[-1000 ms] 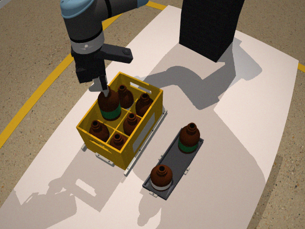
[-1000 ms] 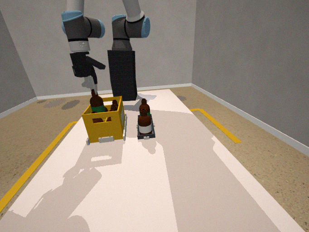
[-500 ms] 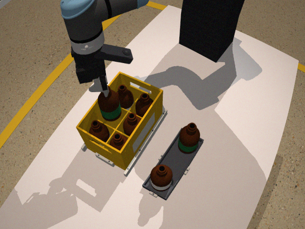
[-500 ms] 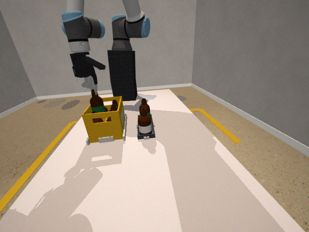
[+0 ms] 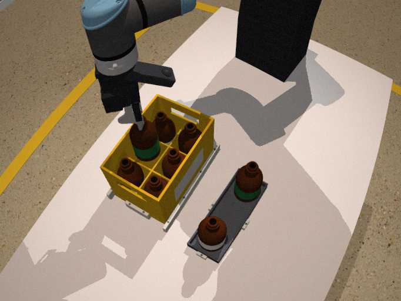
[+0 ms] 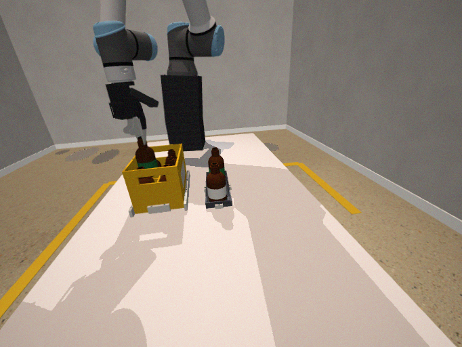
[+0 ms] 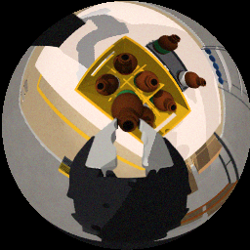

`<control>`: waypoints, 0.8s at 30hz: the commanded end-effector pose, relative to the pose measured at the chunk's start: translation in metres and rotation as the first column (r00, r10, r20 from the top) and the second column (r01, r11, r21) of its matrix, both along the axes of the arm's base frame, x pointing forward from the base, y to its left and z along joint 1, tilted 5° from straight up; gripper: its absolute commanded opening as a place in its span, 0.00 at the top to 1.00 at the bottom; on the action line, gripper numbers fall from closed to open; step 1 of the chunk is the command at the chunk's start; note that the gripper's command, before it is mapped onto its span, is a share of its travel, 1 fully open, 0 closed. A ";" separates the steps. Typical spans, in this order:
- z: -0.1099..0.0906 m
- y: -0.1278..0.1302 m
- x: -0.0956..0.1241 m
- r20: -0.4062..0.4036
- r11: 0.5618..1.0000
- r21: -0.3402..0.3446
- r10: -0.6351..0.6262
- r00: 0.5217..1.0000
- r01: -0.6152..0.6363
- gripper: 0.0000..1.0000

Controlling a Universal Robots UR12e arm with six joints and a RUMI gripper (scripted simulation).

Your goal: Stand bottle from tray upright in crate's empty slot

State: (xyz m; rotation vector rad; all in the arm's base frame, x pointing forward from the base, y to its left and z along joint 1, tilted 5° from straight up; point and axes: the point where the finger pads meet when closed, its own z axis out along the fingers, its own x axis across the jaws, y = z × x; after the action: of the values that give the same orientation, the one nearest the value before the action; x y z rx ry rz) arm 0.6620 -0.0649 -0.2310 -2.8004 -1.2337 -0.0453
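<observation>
My gripper (image 5: 138, 120) is shut on the neck of a brown bottle with a green label (image 5: 144, 139). The bottle hangs upright, partly lowered into the middle slot on the left side of the yellow crate (image 5: 160, 159), its shoulders and label above the rim. It also shows in the exterior view (image 6: 144, 156) and in the wrist view (image 7: 128, 111), between my fingers. The other crate slots each hold a brown bottle. The grey tray (image 5: 228, 215) to the right holds a green-labelled bottle (image 5: 248, 181) and a white-labelled bottle (image 5: 211, 232).
A tall black block (image 5: 275, 35), the arm's base, stands at the back of the white table. The crate rests on a pale base frame (image 5: 181, 207). Yellow floor lines (image 5: 45, 127) run beside the table.
</observation>
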 end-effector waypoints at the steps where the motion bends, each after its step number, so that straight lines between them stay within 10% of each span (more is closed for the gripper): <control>1: -0.004 0.000 0.005 0.008 1.000 -0.003 0.001 1.000 -0.001 1.00; 24: -0.024 0.001 0.005 0.008 1.000 -0.003 0.001 1.000 -0.001 1.00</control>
State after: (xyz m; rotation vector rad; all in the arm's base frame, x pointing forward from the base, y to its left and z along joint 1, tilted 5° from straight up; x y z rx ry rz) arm 0.6622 -0.0630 -0.2531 -2.8009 -1.2339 -0.0459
